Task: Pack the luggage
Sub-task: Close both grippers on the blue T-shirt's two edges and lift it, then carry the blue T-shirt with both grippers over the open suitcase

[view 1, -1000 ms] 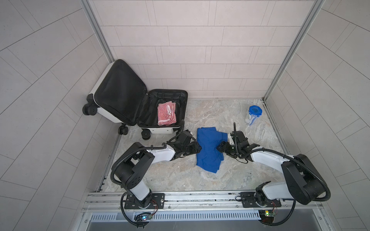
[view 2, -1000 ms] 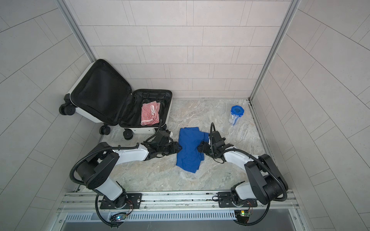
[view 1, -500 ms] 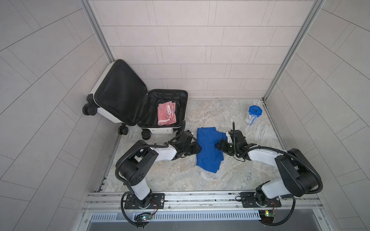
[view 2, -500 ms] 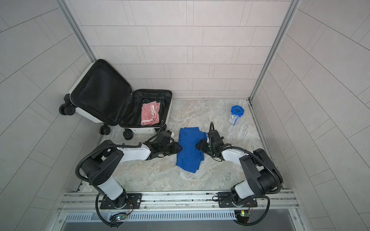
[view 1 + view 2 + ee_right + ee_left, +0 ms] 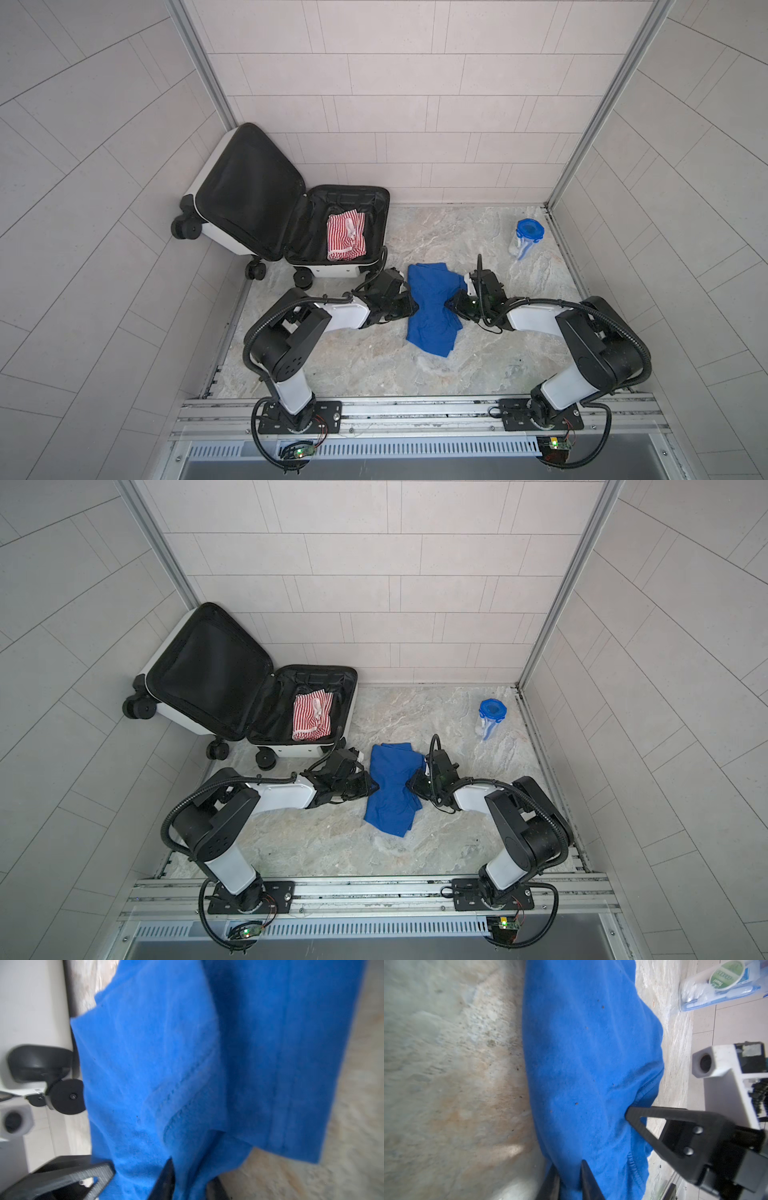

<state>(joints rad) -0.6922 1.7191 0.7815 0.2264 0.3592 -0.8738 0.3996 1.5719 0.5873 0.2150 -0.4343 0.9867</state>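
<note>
The luggage [image 5: 249, 195] [image 5: 208, 675] lies open at the back left, a white shell with black lining, its lid leaning on the wall. A red-and-white striped garment [image 5: 347, 235] [image 5: 312, 715] lies in its lower half. In front of it a blue garment [image 5: 432, 328] [image 5: 390, 808] lies on the floor. My left gripper [image 5: 415, 307] [image 5: 568, 1164] is shut on its left edge. My right gripper [image 5: 448, 305] [image 5: 192, 1169] is shut on its right edge, straight across. The cloth [image 5: 581, 1043] [image 5: 207, 1053] is pinched narrow between them.
A clear container with a blue lid [image 5: 525, 237] [image 5: 490, 717] [image 5: 720, 985] stands at the back right near the wall. One luggage wheel [image 5: 66, 1096] sits to the left of the blue garment. Tiled walls enclose the marble floor on three sides; the arm bases stand along the front rail.
Both grippers were already at the blue garment's two sides, and the right one has moved slightly inward. The garment is now bunched at its middle.
</note>
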